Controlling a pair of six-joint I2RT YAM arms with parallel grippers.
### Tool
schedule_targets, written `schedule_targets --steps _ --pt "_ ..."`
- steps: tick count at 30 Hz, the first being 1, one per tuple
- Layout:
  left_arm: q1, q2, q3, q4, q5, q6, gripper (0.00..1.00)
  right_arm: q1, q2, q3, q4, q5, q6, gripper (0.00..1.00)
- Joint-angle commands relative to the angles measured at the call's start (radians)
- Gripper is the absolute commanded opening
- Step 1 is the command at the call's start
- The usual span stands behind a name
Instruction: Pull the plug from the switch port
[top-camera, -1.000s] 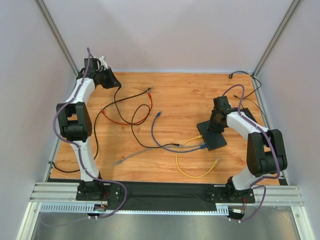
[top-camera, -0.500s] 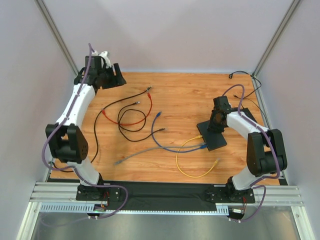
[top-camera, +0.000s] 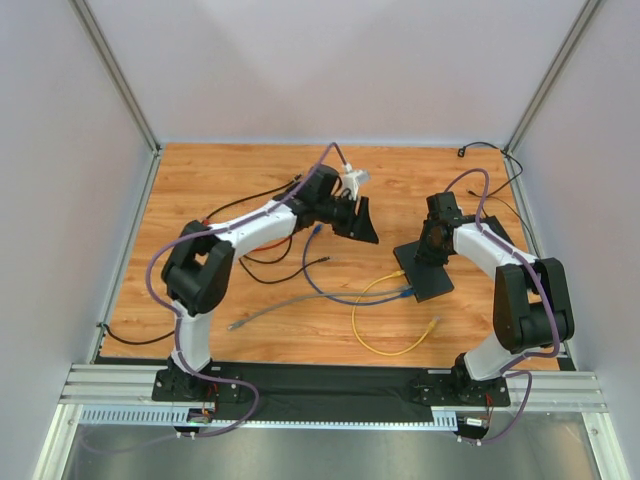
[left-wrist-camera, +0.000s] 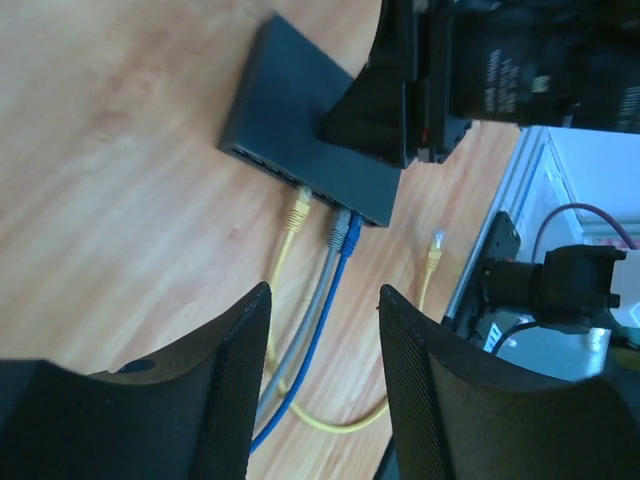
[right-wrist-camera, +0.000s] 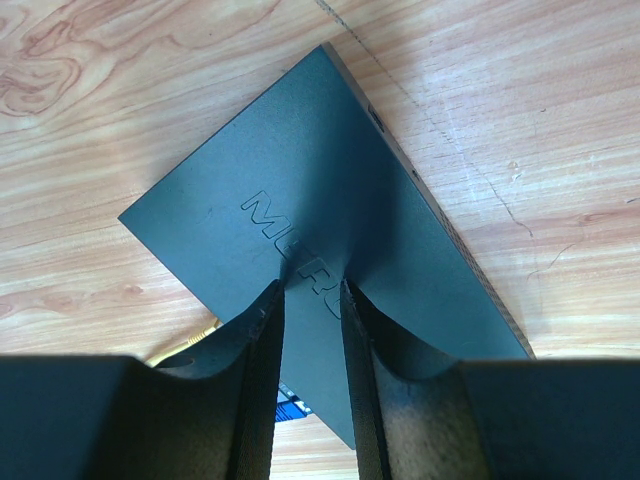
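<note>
Left arm extended, left hand fingers spread; right hand fingers narrowly parted

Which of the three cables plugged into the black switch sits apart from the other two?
The yellow cable: its plug sits alone, while the grey cable and blue cable plug in side by side on the switch.
</note>
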Motion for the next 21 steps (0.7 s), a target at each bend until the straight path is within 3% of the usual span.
schedule_targets --steps 1,7,21 --pt "-0.060 0.068 0.015 0.189 0.074 -0.125 0.54 0.003 0.049 -0.045 -0.040 0.008 -0.008 0.31" --pt "-0.120 0.185 0.025 0.327 0.126 -0.236 0.49 0.003 0.047 -0.051 -0.034 0.001 -0.010 0.31" --pt "-0.143 0.321 0.015 0.359 0.091 -0.254 0.49 0.003 0.038 -0.053 -0.029 -0.003 -0.010 0.31"
